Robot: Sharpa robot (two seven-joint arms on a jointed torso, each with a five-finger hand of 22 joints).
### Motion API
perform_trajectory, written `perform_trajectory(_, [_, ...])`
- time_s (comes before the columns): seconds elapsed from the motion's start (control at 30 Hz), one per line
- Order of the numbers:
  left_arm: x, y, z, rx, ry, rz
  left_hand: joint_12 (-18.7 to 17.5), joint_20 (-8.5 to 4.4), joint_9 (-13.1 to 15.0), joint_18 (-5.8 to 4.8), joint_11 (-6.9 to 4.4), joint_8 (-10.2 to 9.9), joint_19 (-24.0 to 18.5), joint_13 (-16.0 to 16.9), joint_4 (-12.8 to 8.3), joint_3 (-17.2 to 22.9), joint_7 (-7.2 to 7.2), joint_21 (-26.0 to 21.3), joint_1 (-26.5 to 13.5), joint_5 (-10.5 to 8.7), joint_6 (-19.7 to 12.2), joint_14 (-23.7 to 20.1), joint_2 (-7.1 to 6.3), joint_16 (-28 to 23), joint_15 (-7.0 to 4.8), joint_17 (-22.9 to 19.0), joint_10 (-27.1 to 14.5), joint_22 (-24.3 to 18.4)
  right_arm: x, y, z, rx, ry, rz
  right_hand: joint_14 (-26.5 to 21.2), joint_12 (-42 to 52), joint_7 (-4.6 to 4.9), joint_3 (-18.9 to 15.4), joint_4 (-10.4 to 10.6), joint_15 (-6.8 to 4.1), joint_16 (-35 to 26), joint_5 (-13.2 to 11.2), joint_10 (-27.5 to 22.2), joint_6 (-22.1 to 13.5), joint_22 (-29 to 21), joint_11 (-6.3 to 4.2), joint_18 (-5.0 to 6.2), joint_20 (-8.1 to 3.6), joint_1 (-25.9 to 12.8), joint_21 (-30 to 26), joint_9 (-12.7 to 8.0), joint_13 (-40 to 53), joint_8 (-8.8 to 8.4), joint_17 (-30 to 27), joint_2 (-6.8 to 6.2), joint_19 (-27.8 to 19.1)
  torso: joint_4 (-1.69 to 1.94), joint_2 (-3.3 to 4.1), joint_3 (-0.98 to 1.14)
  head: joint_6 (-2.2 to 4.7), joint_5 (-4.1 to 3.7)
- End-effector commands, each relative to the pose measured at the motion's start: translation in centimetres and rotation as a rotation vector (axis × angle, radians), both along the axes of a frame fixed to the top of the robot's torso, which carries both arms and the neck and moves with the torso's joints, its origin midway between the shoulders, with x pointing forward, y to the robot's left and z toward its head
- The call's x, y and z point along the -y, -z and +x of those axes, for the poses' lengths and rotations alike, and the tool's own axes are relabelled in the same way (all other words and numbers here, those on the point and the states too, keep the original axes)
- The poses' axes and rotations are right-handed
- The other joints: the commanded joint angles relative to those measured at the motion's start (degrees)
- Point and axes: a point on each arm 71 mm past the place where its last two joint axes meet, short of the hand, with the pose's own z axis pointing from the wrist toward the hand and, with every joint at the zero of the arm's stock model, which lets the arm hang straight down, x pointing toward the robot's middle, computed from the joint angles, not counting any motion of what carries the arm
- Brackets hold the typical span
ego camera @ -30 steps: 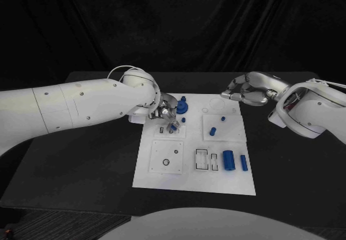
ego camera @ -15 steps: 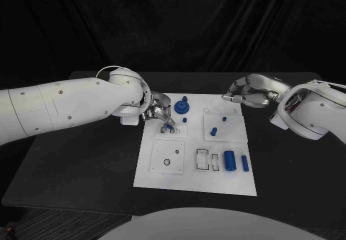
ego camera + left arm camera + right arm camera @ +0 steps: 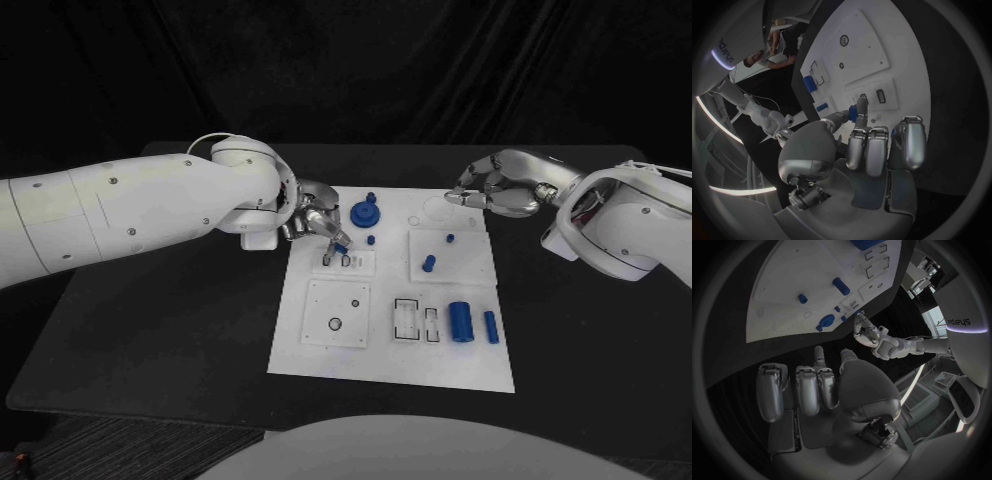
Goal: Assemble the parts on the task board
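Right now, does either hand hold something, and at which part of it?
The left hand pinches a small blue part between its fingertips, over the task board; where on the part cannot be told. The right hand holds nothing, fingers curled.

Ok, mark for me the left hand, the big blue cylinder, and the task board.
left hand [image 3: 319, 224]: head view, middle of the silver hand.
big blue cylinder [image 3: 460, 321]: head view, middle of its body.
task board [image 3: 389, 365]: head view, bare white near edge.

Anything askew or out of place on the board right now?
Nothing stands out. The task board lies flat, the loose blue parts sit on it, and the left hand holds a small blue part above a slot.
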Motion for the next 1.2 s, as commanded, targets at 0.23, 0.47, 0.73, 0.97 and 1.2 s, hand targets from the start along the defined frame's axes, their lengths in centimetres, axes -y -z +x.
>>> perform_trajectory(0.23, [-0.7,0.3,0.3,0.028,-0.059,-0.037,-0.04,0.02,0.2,0.87,0.42,-0.39,-0.24,14.96,-4.01,5.09,0.08,-0.4,-0.42,0.1,-0.35,6.05,1.01,0.15,0.22,15.09,6.0,4.08,0.0,0.2,-0.1,-0.009,0.013,-0.004,6.05,0.15,0.18,0.01,-0.31,0.08,0.15,0.47,5.96,-0.19,13.82,-0.1,0.04,0.09,0.87,-0.32,-0.07,15.07,-0.16,15.1,0.01,3.98,-0.12,-0.02,-0.1,0.02,0.18])
perform_trajectory(0.47, [-0.8,0.8,0.2,0.021,-0.065,-0.038,-0.04,0.05,0.22,0.83,0.46,-0.55,-0.11,14.96,-3.89,5.23,0.15,-0.33,-0.59,0.06,-0.49,6.05,1.19,0.15,0.25,15.09,6.0,4.22,-0.1,0.3,-0.1,-0.008,0.01,-0.002,6.05,0.15,0.18,0.02,-0.27,0.08,0.15,0.57,5.96,-0.16,13.8,-0.1,0.06,0.09,0.93,-0.39,-0.08,15.07,-0.15,15.1,0.06,3.93,-0.14,0.03,-0.1,0.02,0.39])
perform_trajectory(0.73, [-0.6,1.3,0.0,0.007,-0.059,-0.037,-0.04,0.06,0.26,0.84,0.48,-0.6,-0.17,14.96,-3.85,5.37,0.16,-0.38,-0.64,0.06,-0.5,6.05,1.34,0.15,0.27,15.09,6.0,4.18,-0.1,0.4,-0.1,-0.012,0.011,-0.004,6.05,0.15,0.18,0.02,-0.23,0.08,0.15,0.62,5.96,-0.14,13.81,-0.1,0.05,0.08,0.96,-0.36,-0.09,15.07,-0.14,15.1,0.1,3.95,-0.04,0.0,-0.05,0.02,0.3])
perform_trajectory(0.97, [-0.7,1.9,-0.4,-0.036,-0.069,-0.058,-0.04,0.1,0.42,0.82,0.47,-0.57,-0.11,14.96,-4.01,5.76,0.09,-0.38,-0.67,0.4,-0.26,6.05,1.52,0.15,0.3,15.09,6.0,4.26,0.0,0.4,-0.1,-0.013,0.012,-0.004,6.05,0.15,0.18,0.02,-0.22,0.08,0.15,0.64,5.96,-0.13,13.8,-0.09,0.06,0.08,0.98,-0.39,-0.09,15.07,-0.14,15.1,0.12,3.94,-0.1,-0.02,-0.14,0.02,0.33])
perform_trajectory(1.2, [-0.8,2.1,-0.8,-0.047,-0.062,-0.058,-0.04,0.11,0.49,0.85,0.48,-0.6,-0.21,14.96,-4.12,5.89,0.11,-0.46,-0.7,0.51,-0.24,6.05,1.5,0.15,0.31,15.09,6.0,4.19,0.0,0.4,-0.1,-0.013,0.014,-0.005,6.05,0.15,0.18,0.02,-0.21,0.08,0.15,0.68,5.96,-0.11,13.79,-0.09,0.06,0.09,1.03,-0.4,-0.1,15.07,-0.13,15.1,0.13,3.93,-0.2,0.02,-0.09,0.02,0.64])
